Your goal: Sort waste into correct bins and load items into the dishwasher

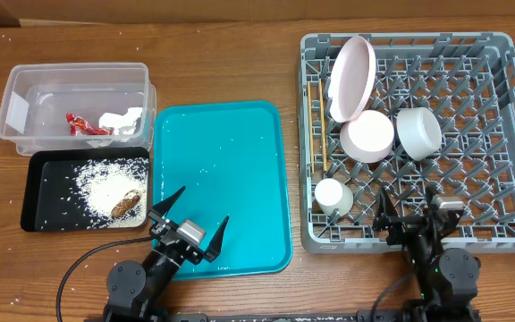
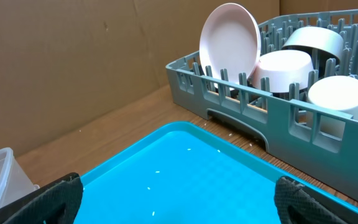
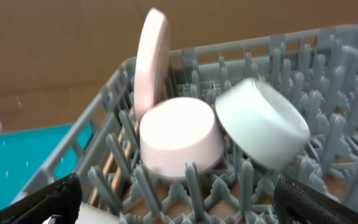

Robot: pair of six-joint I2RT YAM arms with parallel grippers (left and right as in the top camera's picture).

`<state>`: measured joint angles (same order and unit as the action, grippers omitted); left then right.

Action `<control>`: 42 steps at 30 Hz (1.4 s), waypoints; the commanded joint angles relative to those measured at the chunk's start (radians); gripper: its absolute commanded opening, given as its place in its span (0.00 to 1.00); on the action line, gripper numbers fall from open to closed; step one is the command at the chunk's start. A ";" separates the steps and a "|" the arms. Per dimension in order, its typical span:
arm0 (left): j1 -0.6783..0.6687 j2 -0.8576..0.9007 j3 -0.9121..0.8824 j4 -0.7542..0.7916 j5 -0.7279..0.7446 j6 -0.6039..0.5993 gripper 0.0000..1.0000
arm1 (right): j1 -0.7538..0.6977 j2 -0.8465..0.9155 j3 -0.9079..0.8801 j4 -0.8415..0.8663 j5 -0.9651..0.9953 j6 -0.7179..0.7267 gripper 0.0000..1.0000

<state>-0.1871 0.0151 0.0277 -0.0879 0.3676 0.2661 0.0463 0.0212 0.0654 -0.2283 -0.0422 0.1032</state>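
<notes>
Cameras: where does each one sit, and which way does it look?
Overhead: above the table, looking straight down at the clear tub, black tray, teal tray and dish rack; left gripper and right gripper show at the bottom.
Left wrist: low over the teal tray, facing the rack; its own fingers in the bottom corners.
Right wrist: over the rack, facing the pink plate; its own fingers in the corners.
Both wrist views share that plate, standing on edge.
</notes>
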 commanded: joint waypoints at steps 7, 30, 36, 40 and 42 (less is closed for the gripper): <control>0.010 -0.010 -0.004 0.003 0.007 0.015 1.00 | -0.005 -0.018 -0.057 0.149 -0.005 0.004 1.00; 0.010 -0.010 -0.004 0.003 0.007 0.015 1.00 | -0.005 -0.018 -0.057 0.149 -0.005 0.004 1.00; 0.010 -0.010 -0.004 0.003 0.007 0.015 1.00 | -0.005 -0.018 -0.057 0.149 -0.005 0.004 1.00; 0.010 -0.010 -0.004 0.003 0.007 0.015 1.00 | -0.005 -0.018 -0.057 0.149 -0.005 0.004 1.00; 0.010 -0.010 -0.004 0.003 0.007 0.015 1.00 | -0.005 -0.018 -0.057 0.149 -0.005 0.004 1.00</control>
<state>-0.1871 0.0151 0.0277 -0.0879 0.3676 0.2661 0.0463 0.0147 0.0185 -0.0883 -0.0448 0.1043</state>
